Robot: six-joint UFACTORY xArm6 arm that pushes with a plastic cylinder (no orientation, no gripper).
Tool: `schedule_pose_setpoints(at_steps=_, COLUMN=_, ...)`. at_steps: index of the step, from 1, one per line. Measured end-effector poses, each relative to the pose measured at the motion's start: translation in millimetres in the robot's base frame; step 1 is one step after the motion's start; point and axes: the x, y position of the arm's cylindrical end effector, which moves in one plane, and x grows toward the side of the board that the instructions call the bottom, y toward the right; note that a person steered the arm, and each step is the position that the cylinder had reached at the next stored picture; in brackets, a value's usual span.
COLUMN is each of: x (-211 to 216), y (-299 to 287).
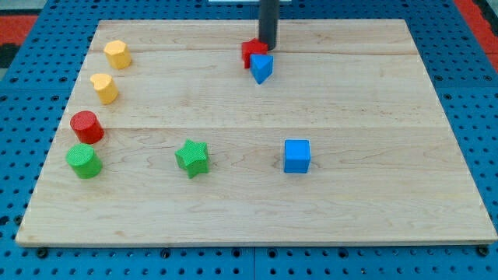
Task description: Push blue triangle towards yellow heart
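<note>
Pale wooden worktop with visible grain and plank seams, matt finish, blue perforated base around it, smooth matt dark rod, matt plastic-looking blue triangle, ridged green star

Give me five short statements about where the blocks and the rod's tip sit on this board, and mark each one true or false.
1. My tip is at the view's top, just above the blue triangle. True.
2. The blue triangle touches the red block. True.
3. The green star lies to the view's right of the blue cube. False: it lies to the cube's left.
4. The yellow heart sits next to the blue triangle. False: it is far off, near the view's left edge.
5. The red cylinder is just above the green cylinder. True.
</note>
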Motion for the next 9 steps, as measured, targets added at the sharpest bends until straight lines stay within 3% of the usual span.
schedule_pose_setpoints(at_steps=2, x=48.9, y=11.7)
schedule_pose_setpoints(at_steps=3, x=80.0, y=70.7)
schedule_pose_setpoints(at_steps=9, x=46.5, y=112.1)
